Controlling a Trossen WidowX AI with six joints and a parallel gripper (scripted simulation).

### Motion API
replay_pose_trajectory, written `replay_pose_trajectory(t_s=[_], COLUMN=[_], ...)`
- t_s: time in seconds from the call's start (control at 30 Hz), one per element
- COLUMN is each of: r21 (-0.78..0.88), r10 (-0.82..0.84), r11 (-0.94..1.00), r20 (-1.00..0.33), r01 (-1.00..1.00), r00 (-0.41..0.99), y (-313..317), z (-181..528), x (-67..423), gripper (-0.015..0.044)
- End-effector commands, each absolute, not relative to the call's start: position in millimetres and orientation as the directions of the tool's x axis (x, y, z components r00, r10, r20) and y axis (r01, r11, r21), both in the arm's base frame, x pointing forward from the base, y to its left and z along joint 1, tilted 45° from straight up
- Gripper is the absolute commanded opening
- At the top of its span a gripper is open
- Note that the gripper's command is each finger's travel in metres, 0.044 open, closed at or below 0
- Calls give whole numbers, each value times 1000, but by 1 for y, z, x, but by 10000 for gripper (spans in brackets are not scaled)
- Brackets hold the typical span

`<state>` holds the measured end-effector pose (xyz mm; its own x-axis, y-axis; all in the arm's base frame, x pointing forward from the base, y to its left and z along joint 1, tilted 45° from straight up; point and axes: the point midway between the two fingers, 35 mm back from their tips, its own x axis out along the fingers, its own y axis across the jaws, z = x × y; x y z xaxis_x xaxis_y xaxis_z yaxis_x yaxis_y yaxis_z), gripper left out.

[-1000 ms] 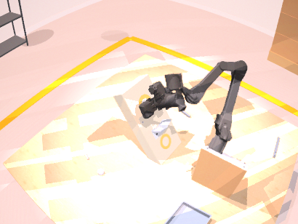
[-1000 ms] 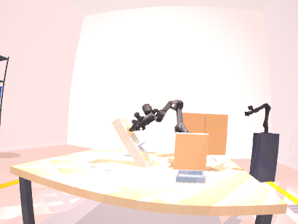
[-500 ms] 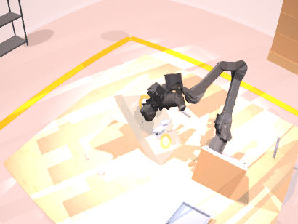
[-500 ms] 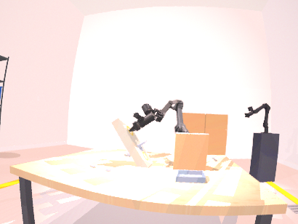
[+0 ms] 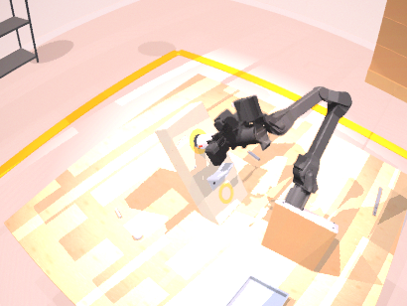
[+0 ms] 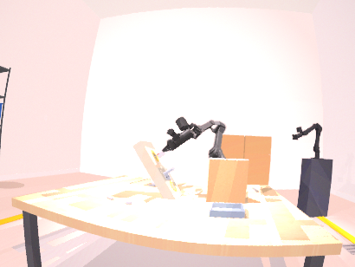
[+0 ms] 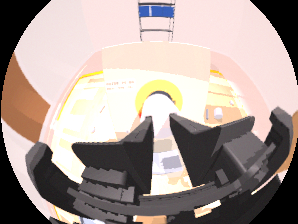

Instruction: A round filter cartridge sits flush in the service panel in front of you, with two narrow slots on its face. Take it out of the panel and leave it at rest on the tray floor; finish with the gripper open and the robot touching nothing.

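The white filter cartridge [image 5: 203,142] [image 6: 160,154] [image 7: 159,106] stands out from the upper yellow ring [image 7: 160,85] on the slanted service panel [image 5: 180,161] [image 6: 152,168] [image 7: 117,62]. A dark gap shows behind its far end in the wrist view; whether that end is fully clear of the opening cannot be told. My gripper [image 5: 208,144] [image 6: 164,151] [image 7: 160,117] is shut on the cartridge's near face, with both fingertips at it. The slots are hidden by the fingers and glare. The blue-grey tray [image 5: 270,286] [image 6: 227,213] lies on the table, away from the gripper.
A blue-grey latch-like part [image 5: 219,176] [image 6: 168,173] juts from the panel below the gripper, above a lower yellow ring [image 5: 221,193]. A tall orange-brown block [image 5: 298,238] [image 6: 228,179] stands between the arm's base and the tray. Small pale pieces [image 5: 137,236] lie left of the panel.
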<state>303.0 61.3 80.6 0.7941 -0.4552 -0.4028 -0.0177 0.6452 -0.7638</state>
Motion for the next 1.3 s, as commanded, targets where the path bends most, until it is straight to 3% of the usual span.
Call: replay_pose_trajectory(t_s=[0.0, 0.93, 1.07, 1.27], r21=[-763, -764, -764, -764], r10=[-452, -453, -457, -457], r11=[646, 645, 645, 645], r20=[-393, -393, -391, -391], r01=[-9, -10, -4, -4], r00=[801, 800, 799, 799], y=[65, 19, 21, 21], z=[88, 37, 41, 41], x=[291, 253, 256, 256], gripper=[0, 0, 98, 98])
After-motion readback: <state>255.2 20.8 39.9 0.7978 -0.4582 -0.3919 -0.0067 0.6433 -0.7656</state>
